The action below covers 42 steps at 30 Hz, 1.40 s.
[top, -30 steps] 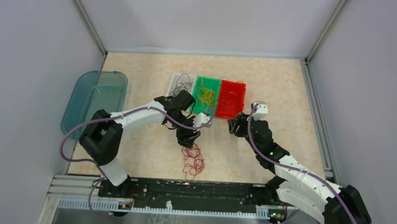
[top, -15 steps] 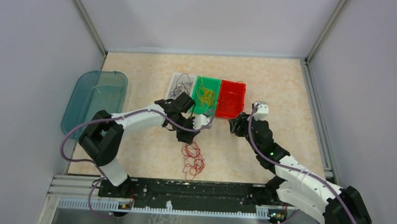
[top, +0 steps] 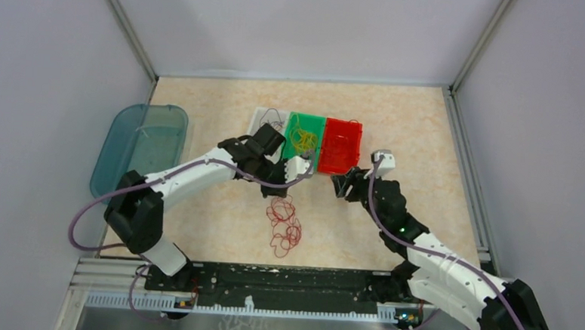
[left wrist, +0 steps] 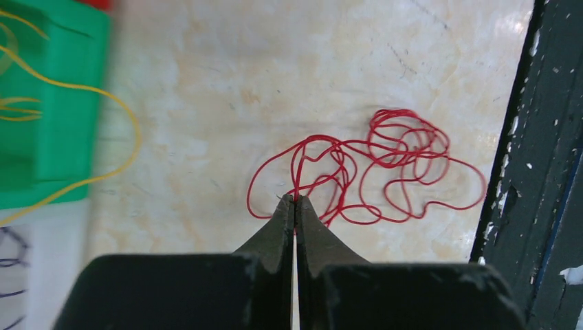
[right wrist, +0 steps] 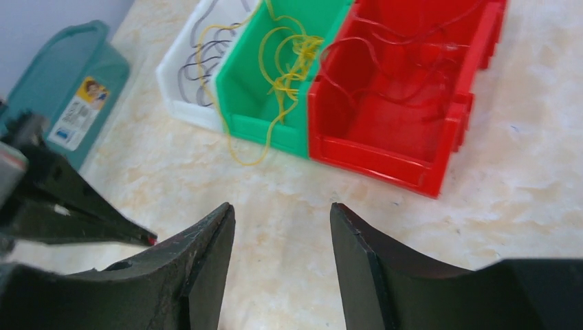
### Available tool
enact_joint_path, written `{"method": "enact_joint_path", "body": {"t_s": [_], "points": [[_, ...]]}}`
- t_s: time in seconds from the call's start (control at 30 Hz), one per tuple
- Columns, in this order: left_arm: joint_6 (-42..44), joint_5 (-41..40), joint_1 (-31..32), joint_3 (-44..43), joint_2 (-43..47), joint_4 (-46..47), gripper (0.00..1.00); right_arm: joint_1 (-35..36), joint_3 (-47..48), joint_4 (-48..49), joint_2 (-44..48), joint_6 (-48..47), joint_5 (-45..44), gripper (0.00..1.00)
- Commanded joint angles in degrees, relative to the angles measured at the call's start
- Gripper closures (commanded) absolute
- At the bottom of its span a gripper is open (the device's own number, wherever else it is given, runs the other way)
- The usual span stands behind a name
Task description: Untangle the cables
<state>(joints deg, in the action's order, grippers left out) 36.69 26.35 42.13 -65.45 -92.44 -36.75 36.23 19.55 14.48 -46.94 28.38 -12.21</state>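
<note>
A tangle of red cables lies on the table in front of the bins; the left wrist view shows it as loose red loops. My left gripper is shut on one red strand at the tangle's far end, and in the top view it hangs just behind the tangle. My right gripper is open and holds nothing; it sits in front of the red bin. Yellow cables fill the green bin, and one yellow loop hangs over onto the table.
Three bins stand in a row at the back: white with dark strands, green, and red with red strands. A teal tub sits at the left edge. The black base rail runs along the near edge.
My left gripper closed on a red strand and drew back toward the bins, pulling the tangle's top end along. The right gripper barely moved and stayed open.
</note>
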Motion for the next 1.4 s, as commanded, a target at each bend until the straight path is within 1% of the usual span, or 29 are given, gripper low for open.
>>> {"method": "enact_joint_path", "body": {"t_s": [0.0, 0.1, 0.17, 0.27, 0.43, 0.57, 0.73, 0.87, 0.97, 1.07, 1.37], "points": [[2.3, 1.5, 0.2, -6.5, 6.7, -4.1, 1.00, 0.3, -3.2, 15.6, 1.1, -2.9, 14.3, 0.42], [4.5, 3.0, 0.2, -8.8, 10.5, -5.1, 1.00, 0.3, -4.9, 25.4, 0.0, -1.9, 23.5, 0.37], [7.0, 4.2, 0.2, -9.3, 13.0, -4.6, 1.00, 0.5, -4.4, 27.9, -0.9, -1.6, 26.9, 0.35], [8.9, 6.2, 0.2, -9.9, 14.9, -3.2, 1.00, 1.0, -3.2, 29.8, -2.0, -1.9, 28.4, 0.32], [4.6, 7.6, 0.5, -12.9, 13.3, -5.1, 1.00, 3.2, 1.0, 29.0, -4.3, -4.8, 28.7, 0.31], [1.1, 7.4, 0.8, -14.2, 12.6, -5.3, 1.00, 7.4, 4.4, 27.2, -6.8, -9.5, 25.9, 0.30], [-1.1, 9.8, 0.9, -16.8, 11.7, -7.4, 1.00, 12.7, 7.0, 26.2, -10.1, -14.2, 17.2, 0.31], [-1.9, 13.2, 1.0, -18.3, 12.3, -10.8, 1.00, 15.1, 6.7, 29.2, -11.3, -16.4, 10.7, 0.34], [-2.1, 15.0, 1.0, -19.0, 12.6, -12.3, 1.00, 15.2, 5.7, 31.6, -10.7, -16.8, 9.0, 0.38], [-1.6, 15.2, 1.0, -19.5, 12.6, -13.6, 1.00, 15.2, 4.9, 32.1, -9.2, -17.0, 8.0, 0.40], [-1.8, 14.3, 1.1, -20.5, 13.3, -14.4, 1.00, 15.2, 3.4, 29.4, -4.9, -17.4, 8.3, 0.40]]}}
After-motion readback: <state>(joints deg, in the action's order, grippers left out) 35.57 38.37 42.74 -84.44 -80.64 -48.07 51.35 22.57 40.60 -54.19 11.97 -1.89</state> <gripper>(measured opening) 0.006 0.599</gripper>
